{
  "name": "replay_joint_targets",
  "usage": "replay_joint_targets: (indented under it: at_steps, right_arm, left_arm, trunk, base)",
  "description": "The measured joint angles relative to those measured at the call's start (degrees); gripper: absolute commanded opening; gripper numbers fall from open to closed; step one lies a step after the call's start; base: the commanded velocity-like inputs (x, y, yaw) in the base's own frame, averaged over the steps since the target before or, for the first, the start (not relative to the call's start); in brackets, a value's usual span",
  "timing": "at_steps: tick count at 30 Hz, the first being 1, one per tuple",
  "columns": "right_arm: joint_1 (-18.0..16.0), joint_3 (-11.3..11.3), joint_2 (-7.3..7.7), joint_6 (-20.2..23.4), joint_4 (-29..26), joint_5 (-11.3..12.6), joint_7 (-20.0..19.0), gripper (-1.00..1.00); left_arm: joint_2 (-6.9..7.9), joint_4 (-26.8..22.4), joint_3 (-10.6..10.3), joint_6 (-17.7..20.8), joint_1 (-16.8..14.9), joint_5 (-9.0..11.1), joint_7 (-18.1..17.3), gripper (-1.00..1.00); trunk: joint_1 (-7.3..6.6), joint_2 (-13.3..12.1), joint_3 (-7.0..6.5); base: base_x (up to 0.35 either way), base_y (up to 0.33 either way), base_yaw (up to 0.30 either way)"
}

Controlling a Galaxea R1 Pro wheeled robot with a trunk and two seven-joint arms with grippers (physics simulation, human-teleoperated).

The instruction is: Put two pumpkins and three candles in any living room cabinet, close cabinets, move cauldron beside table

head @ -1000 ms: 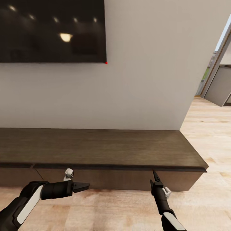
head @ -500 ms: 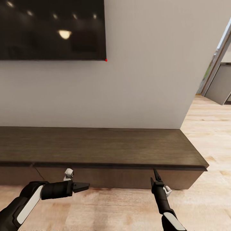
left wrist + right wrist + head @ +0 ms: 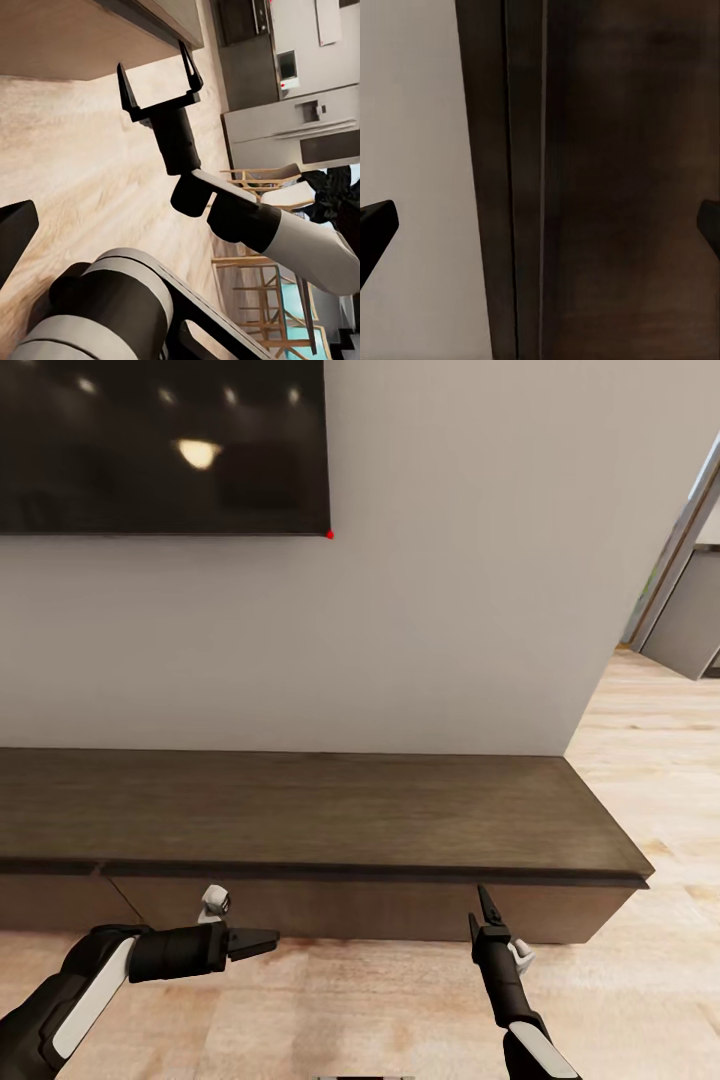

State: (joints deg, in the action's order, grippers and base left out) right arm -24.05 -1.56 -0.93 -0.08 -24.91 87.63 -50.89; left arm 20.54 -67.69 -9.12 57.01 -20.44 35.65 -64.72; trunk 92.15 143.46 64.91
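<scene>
The long dark-brown cabinet [image 3: 320, 810] runs along the wall, with its plain fronts shut and its flat top bare. My left gripper [image 3: 262, 940] hovers low over the floor in front of it, pointing sideways toward the right arm; one of its fingers [image 3: 15, 232] sits wide at the edge of the left wrist view, so it is open. My right gripper [image 3: 483, 908] points at the cabinet front just under the top's lip, open and empty [image 3: 159, 75]. The right wrist view looks closely at the cabinet edge [image 3: 622, 180]. The pumpkins, candles, cauldron and table are out of view.
A large dark TV [image 3: 160, 445] hangs on the white wall above the cabinet. Light wood floor [image 3: 380, 1010] lies in front. Past the cabinet's right end a doorway [image 3: 680, 610] opens. The left wrist view shows a fridge [image 3: 300, 127] and wooden chairs [image 3: 255, 180] behind.
The whole head view has shifted a little, with the TV sliding upward in the frame, so the camera moved. Both arms keep the same pose.
</scene>
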Motion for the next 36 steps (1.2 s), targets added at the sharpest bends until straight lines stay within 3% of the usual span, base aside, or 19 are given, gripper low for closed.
replay_joint_targets:
  at_steps: [13, 36]
  right_arm:
    - [0.00, 0.04, 0.08, 0.00, 3.65, -0.08, -0.17, 1.00]
    - [0.00, 0.04, 0.08, 0.00, 3.85, -0.09, -0.18, 1.00]
  left_arm:
    - [0.05, 0.00, 0.07, 0.00, 0.02, 0.00, 0.00, 1.00]
    - [0.07, 0.17, 0.16, 0.01, 0.00, 0.13, -0.03, 1.00]
  trunk:
    - [-0.01, 0.00, 0.00]
    - [-0.05, -0.02, -0.44]
  base:
    - [0.075, 0.000, 0.000]
    - [0.041, 0.011, 0.000]
